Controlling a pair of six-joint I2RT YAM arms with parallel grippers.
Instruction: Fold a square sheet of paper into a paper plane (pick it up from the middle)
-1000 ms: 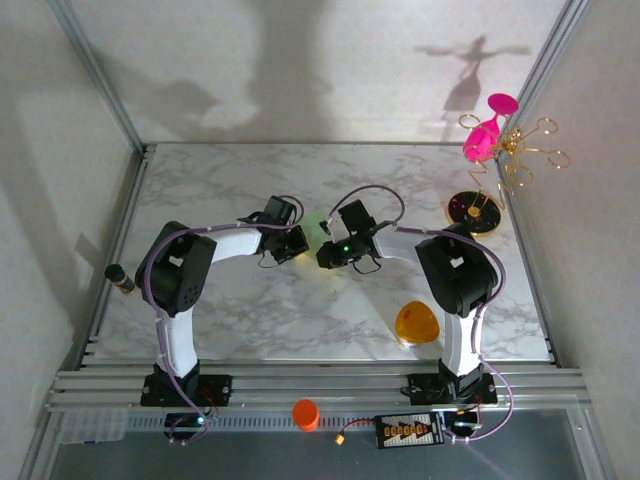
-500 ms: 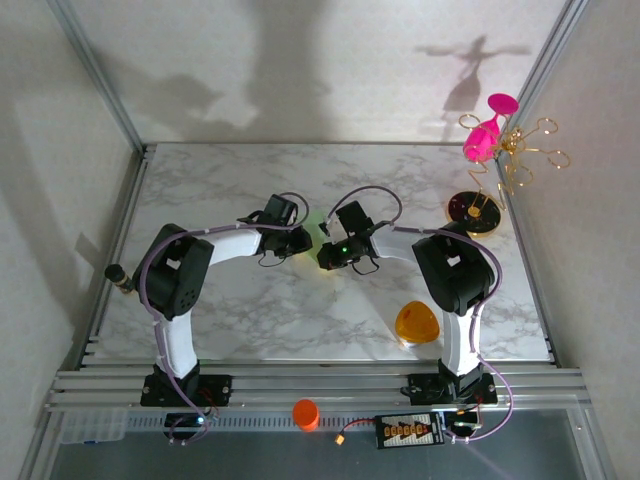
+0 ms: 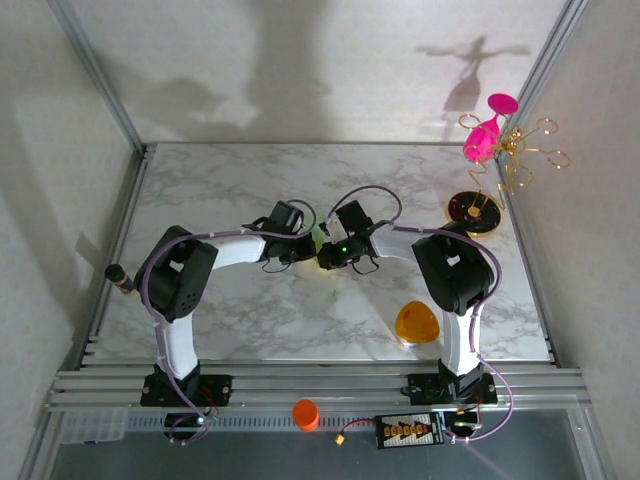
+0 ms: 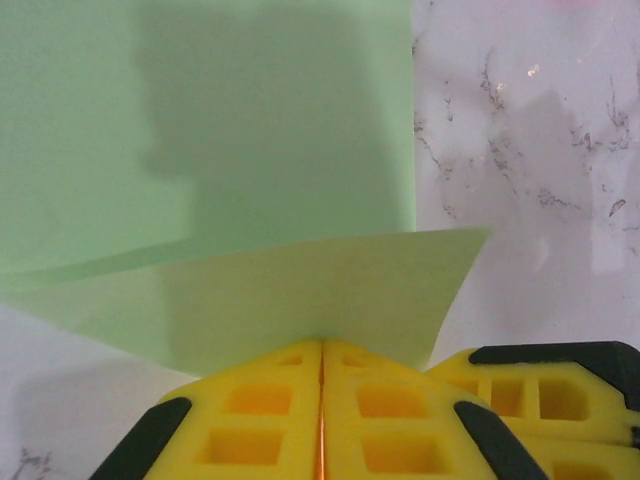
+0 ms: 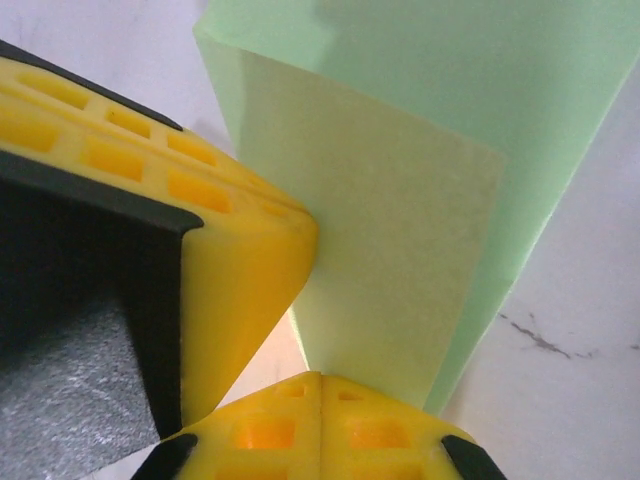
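The pale green square sheet of paper (image 3: 319, 238) is at the middle of the marble table, mostly hidden between the two grippers from above. My left gripper (image 4: 321, 340) is shut on a raised flap of the sheet (image 4: 300, 290), above the flat part (image 4: 200, 120). My right gripper (image 5: 321, 374) is shut on the same folded flap of the paper (image 5: 400, 260). The other gripper's yellow fingers (image 5: 220, 230) press close beside it on the left. From above, the left gripper (image 3: 306, 245) and right gripper (image 3: 326, 250) meet tip to tip over the paper.
An orange rounded-triangle object (image 3: 416, 323) lies at the front right of the table (image 3: 250, 310). A pink glass on a gold wire stand (image 3: 490, 140) and a dark round base (image 3: 474, 212) stand at the back right. A small dark bottle (image 3: 120, 281) sits at the left edge.
The left gripper has moved right and slightly forward, closing in on the right gripper over the paper. The right arm has hardly moved.
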